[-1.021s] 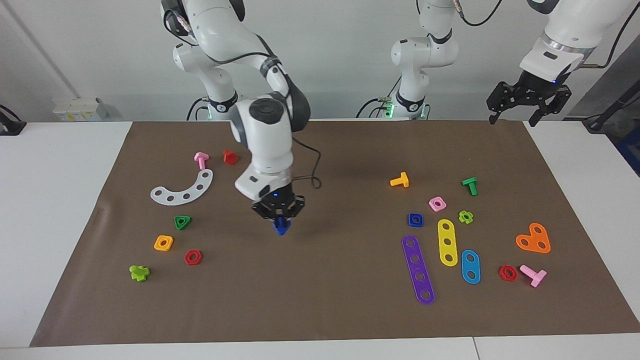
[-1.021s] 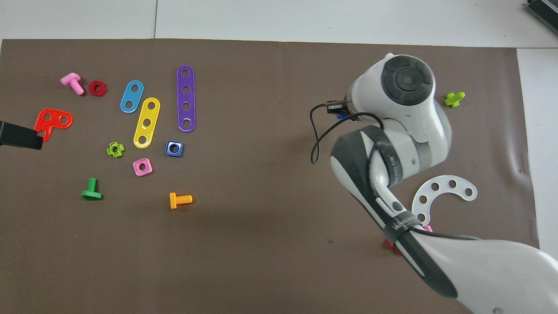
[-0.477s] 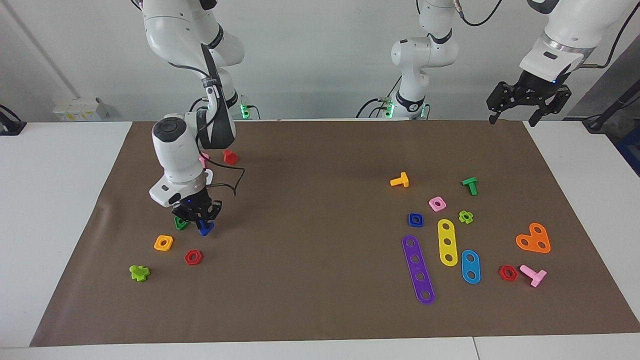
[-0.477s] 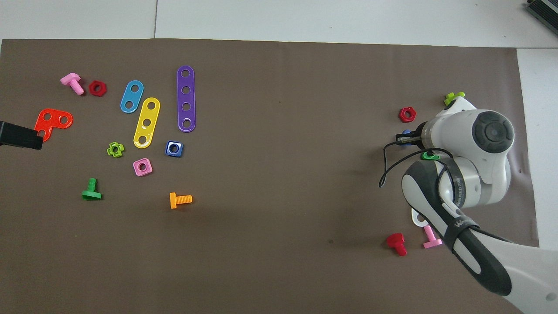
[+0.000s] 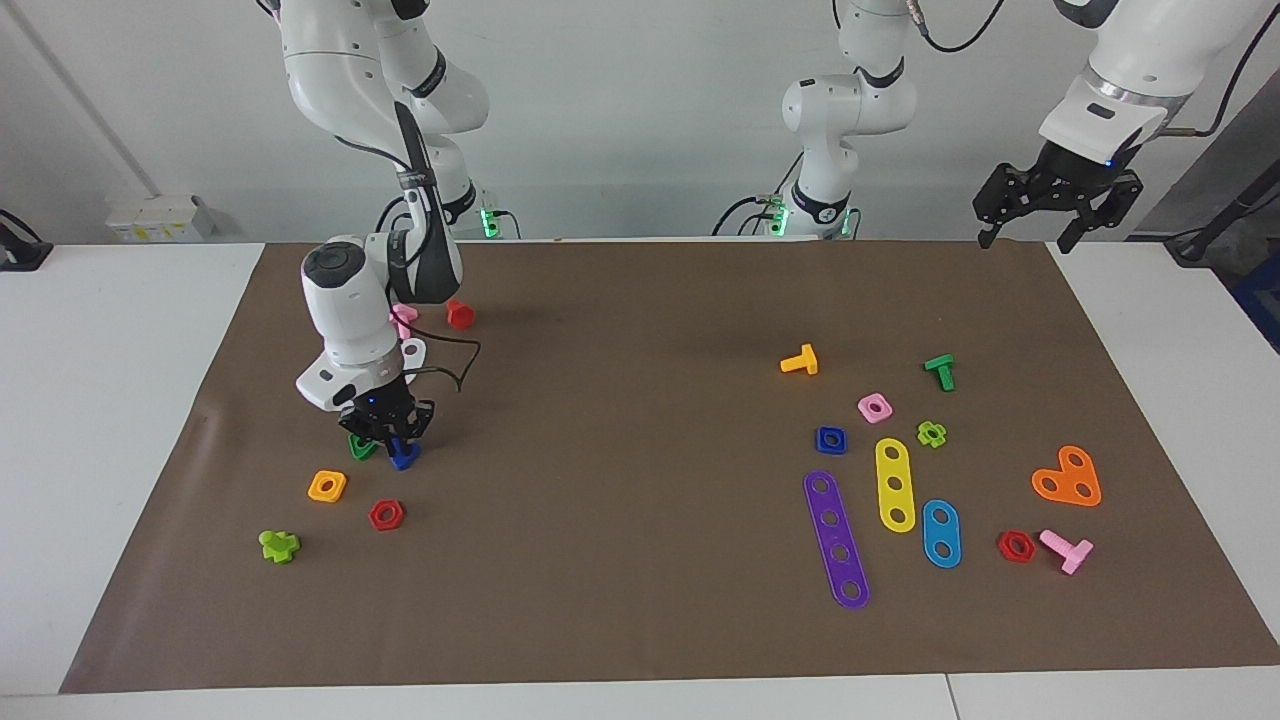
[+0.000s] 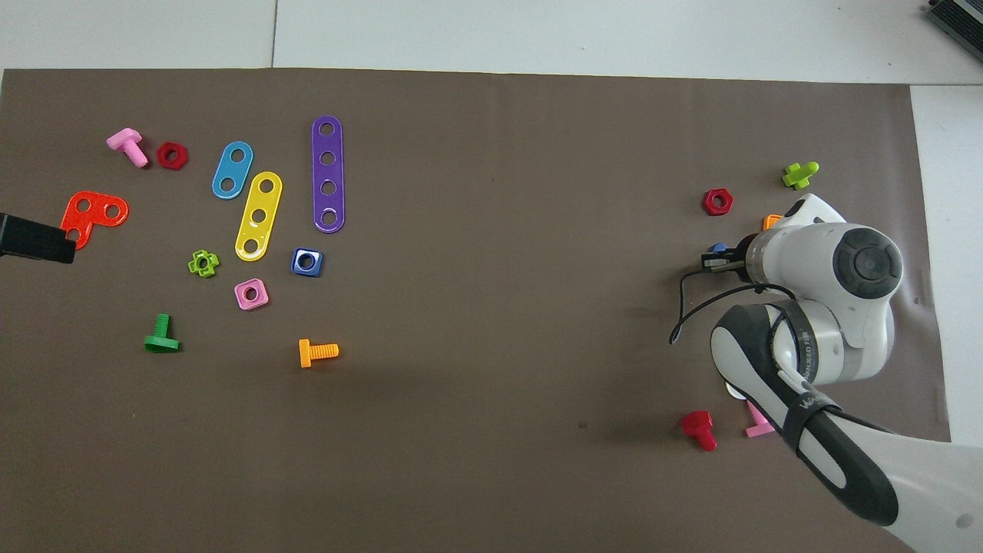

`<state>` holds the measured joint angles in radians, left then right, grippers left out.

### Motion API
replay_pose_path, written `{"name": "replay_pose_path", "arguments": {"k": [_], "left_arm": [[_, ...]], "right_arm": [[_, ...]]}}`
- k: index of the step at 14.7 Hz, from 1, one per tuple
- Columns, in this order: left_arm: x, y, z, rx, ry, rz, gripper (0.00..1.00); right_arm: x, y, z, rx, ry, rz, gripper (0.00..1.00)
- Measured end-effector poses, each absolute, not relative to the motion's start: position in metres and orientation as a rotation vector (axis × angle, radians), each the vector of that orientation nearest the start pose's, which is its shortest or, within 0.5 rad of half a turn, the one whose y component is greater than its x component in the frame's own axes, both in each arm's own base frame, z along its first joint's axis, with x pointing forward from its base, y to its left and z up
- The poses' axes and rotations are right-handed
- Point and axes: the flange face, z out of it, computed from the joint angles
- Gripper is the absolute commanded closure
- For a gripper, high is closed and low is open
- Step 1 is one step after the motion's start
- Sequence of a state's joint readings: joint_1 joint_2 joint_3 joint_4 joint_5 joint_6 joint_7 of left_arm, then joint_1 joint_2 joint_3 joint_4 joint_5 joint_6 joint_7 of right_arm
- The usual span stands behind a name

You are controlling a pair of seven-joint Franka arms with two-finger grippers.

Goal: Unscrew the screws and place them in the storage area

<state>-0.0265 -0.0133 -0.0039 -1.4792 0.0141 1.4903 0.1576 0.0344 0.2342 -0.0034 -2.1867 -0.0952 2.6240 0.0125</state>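
My right gripper is shut on the dark-blue bolt and holds it head down, very low over the storage area, right beside the green triangle nut. The orange square nut and red hexagon nut lie close by. The white curved strip is mostly hidden by the right arm. In the overhead view only a bit of the bolt shows at the wrist's edge. My left gripper waits open and empty, raised over the mat's side edge at the left arm's end.
A lime cross nut, a red bolt and a pink bolt lie around the storage patch. Toward the left arm's end lie purple, yellow and blue strips, a blue square nut, and more bolts and nuts.
My right gripper carried the dark-blue bolt from over the mat's middle to the storage patch, then sank a little beside the green triangle nut. The left arm has not moved.
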Motion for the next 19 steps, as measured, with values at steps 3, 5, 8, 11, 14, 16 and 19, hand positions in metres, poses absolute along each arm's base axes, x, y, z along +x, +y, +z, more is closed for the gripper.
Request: {"name": "replay_pose_path", "arguments": {"k": [3,5,8,11,14,16,19], "left_arm": [[0.542,-0.015,0.668,-3.112,0.291,-0.037,0.0],[0.542,-0.015,0.668,-3.112,0.291,-0.037,0.0],[0.542,-0.015,0.668,-3.112,0.291,-0.037,0.0],[0.542,-0.015,0.668,-3.112,0.291,-0.037,0.0],[0.542,-0.015,0.668,-3.112,0.291,-0.037,0.0],[0.542,-0.015,0.668,-3.112,0.291,-0.037,0.0],[0.542,-0.015,0.668,-3.112,0.291,-0.037,0.0]], "right_arm": [[0.58,0.023,0.308,-3.164,-0.144,-0.339,0.0],[0.59,0.026,0.337,-3.172,-0.141,-0.31,0.0],[0.615,0.024,0.427,-3.194,-0.084,-0.235,0.0],[0.613,0.016,0.515,-3.199,0.043,-0.241,0.0],[0.582,-0.001,0.571,-3.206,0.134,-0.181,0.0],[0.558,-0.017,0.604,-3.196,0.2,-0.079,0.0],[0.545,-0.035,0.626,-3.146,0.273,0.011,0.0]]}}
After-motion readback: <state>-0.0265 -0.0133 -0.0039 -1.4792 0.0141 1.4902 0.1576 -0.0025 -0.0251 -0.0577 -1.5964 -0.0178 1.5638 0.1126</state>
